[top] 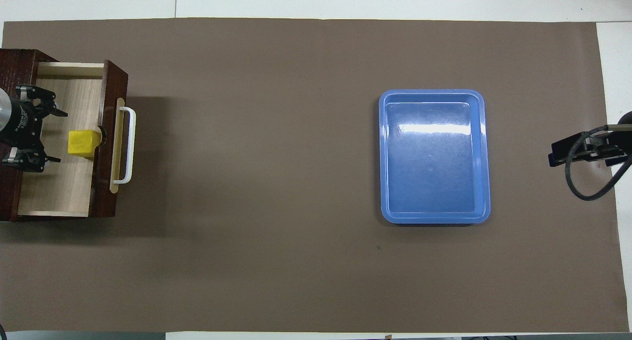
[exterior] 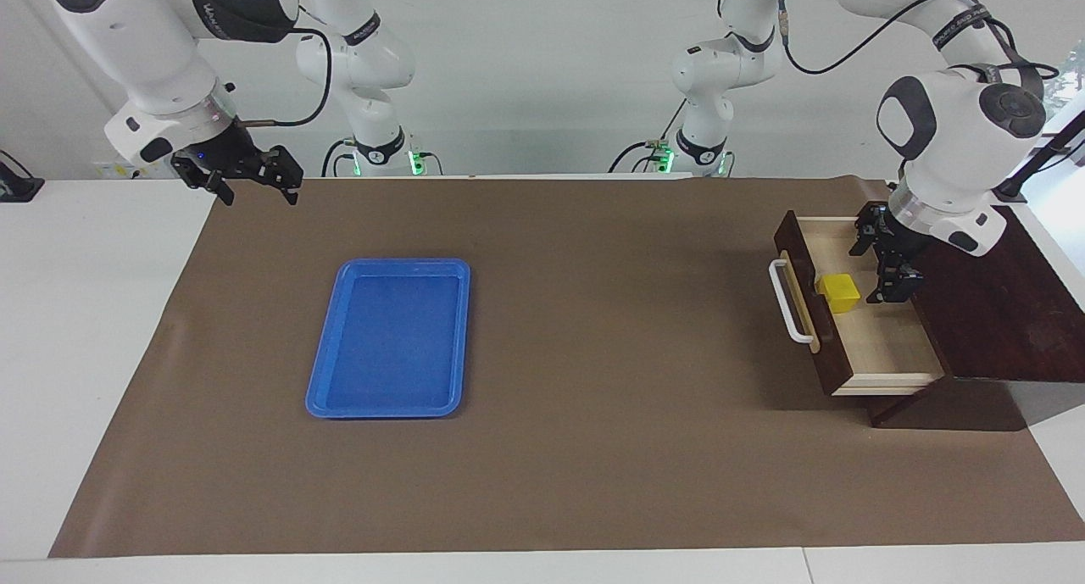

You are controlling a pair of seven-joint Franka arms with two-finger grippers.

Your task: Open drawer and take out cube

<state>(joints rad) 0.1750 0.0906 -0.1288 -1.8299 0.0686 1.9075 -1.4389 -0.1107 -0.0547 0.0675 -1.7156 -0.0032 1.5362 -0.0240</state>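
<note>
I am a pair of white robot arms at a table covered by a wide brown mat. At my left arm's end of the table sits a dark wooden box, its drawer pulled out toward the middle of the table and showing a pale wood floor. The white bar handle on the drawer front faces the middle of the table. A flat blue tray lies on the mat toward my right arm's end, well apart from the box.

My left arm bends down over the box, and my left gripper hangs over the open drawer. Its two fingers are spread wide and grasp nothing. My right arm waits at its own end of the table, with my right gripper raised over the edge of the mat, fingers also spread and empty.

The cube, small and bright yellow, rests on the drawer floor, close against the inside of the drawer front. It sits just beside my left gripper, between the fingers and the drawer front, and the fingers are not touching it.
</note>
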